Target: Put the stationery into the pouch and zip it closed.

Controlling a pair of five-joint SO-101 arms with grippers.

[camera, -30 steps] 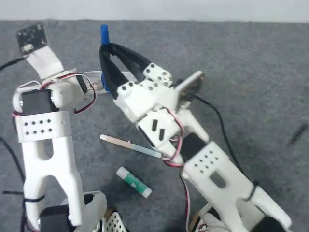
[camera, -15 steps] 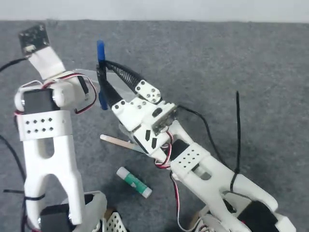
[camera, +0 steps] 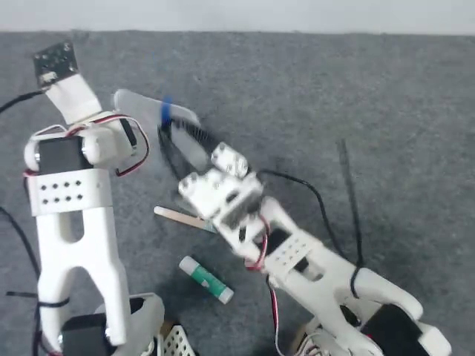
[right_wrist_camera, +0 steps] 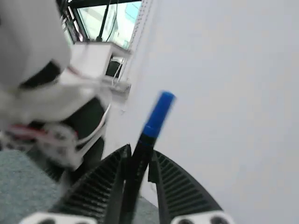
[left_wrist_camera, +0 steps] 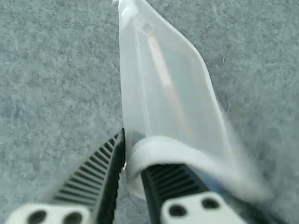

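Grey felt-like cloth (camera: pixel 415 111) covers your table. Above its far left part the translucent pouch (left_wrist_camera: pixel 187 107) hangs lifted, with your left gripper (left_wrist_camera: pixel 129 142) pinching the pouch's edge between its pressed-in fingers. Your right gripper (right_wrist_camera: pixel 139 154) is clamped on the blue pen (right_wrist_camera: pixel 154 116). In the high view the pen overlaps the pouch's far edge, and I cannot tell whether it has entered the mouth. Near your arms, the green-and-white glue stick (camera: pixel 206 279) and a thin pale stick (camera: pixel 185 217) lie loose on the cloth. By my judgement, then, you have the pen, those two items and the zipping left to do. The left wrist view gives you a slim wood-coloured piece (left_wrist_camera: pixel 161 79), apparently already inside the pouch, which the high view cannot resolve. The high view gives you the loose items, which neither wrist camera is aimed at.
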